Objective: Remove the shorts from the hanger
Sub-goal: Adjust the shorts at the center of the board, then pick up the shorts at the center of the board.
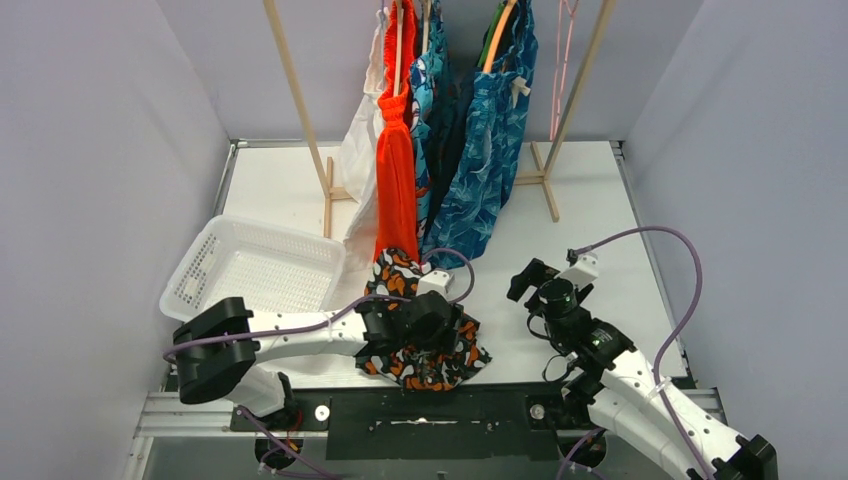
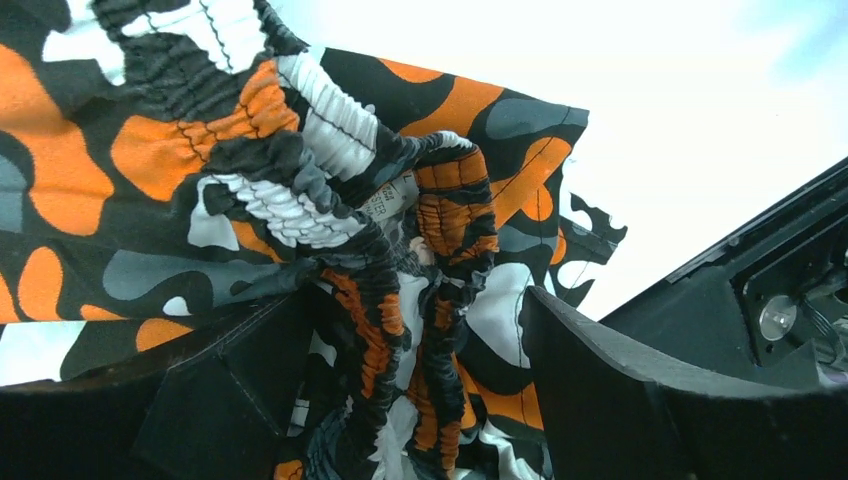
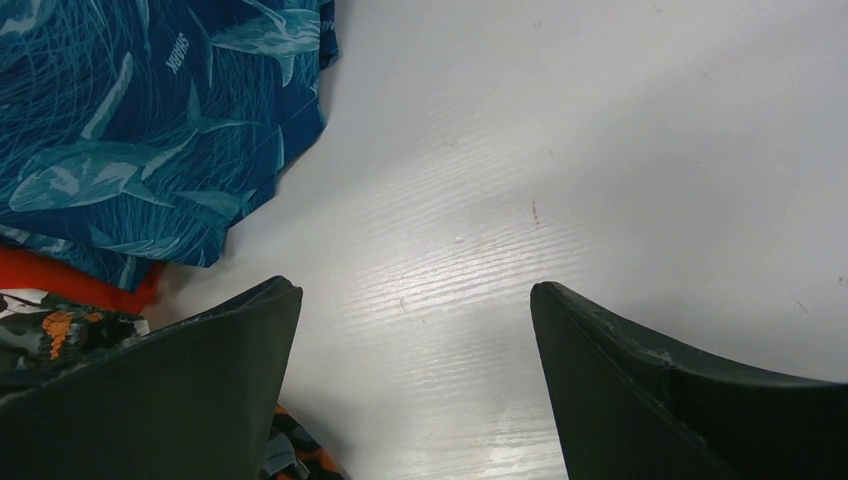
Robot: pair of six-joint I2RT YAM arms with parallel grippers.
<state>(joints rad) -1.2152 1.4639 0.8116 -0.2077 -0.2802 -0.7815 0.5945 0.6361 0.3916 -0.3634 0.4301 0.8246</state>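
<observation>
One pair, the camouflage shorts (image 1: 432, 366), lies off the rail in a crumpled heap at the lower centre of the top view, on the table (image 1: 590, 200) just in front of the arm bases. The left gripper (image 2: 412, 310) sits in that heap. Its wrist view shows the gathered elastic waistband lying between the fingers (image 2: 600, 400), which stand about as wide apart as the right arm's, so the fabric looks straddled rather than pinched.

The right gripper (image 3: 415, 290) hovers spread and empty over bare table at the lower right of centre.

Four pairs hang from the wooden rack (image 1: 295, 90) at the top of the frame: the bright orange shorts (image 1: 397, 170), the blue patterned shorts (image 1: 428, 110), the navy shorts (image 1: 452, 150) and the teal shark-print shorts (image 1: 492, 150), whose hems reach down to the table. A white garment (image 1: 360, 150) hangs at the left of that row. A white basket (image 1: 200, 270) sits at the left with no shorts visible in it.

By this reckoning the job is in its early part, with one pair freed and four to go. Whether the freed pair is meant for the basket cannot be told.
</observation>
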